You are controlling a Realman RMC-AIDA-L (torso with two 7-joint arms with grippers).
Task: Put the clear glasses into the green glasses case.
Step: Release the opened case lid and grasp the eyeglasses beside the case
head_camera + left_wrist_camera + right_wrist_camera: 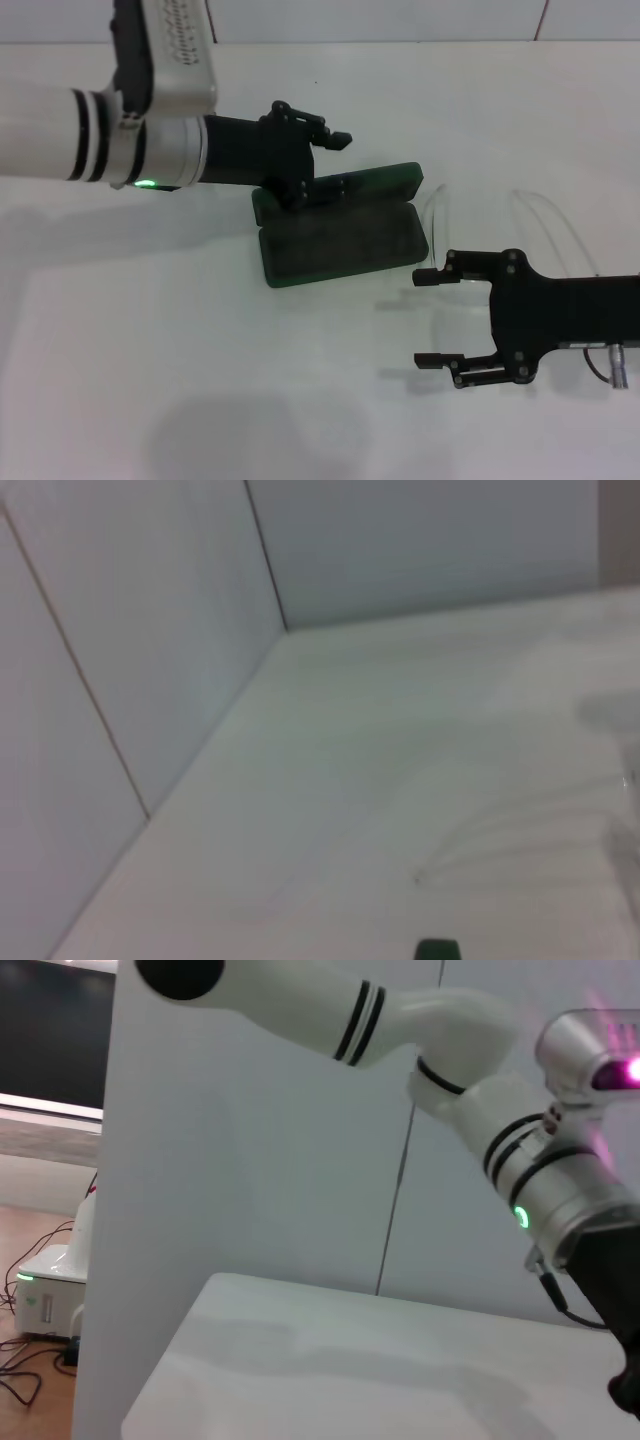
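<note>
Setting: a bare white table (pixel 200 380) backed by pale wall panels; the right wrist view also takes in a wooden floor with cables off to one side.

Case: the green glasses case (pixel 340 240) lies open near the middle of the table, dark lining up, lid propped behind the tray.

Left arm: the left gripper (pixel 305 160) is moving above the case's back edge, over the hinge and lid, clear of both. Its fingers are partly open and still opening.

Right arm: the right gripper (pixel 437 318) hovers low beside the case's right end, its two fingers spread wide and holding nothing, seemingly lined up to collect the spectacles.

Glasses: the clear glasses (pixel 500 225) rest on the table just right of the case, beyond the right gripper, not yet inside.

Hard to read: the glasses show only as faint arcs against the white surface, so their lenses and exact pose are uncertain. The left wrist view catches the glasses' faint arcs and a sliver of green at its edge. The right wrist view shows the left arm but neither case nor glasses.
</note>
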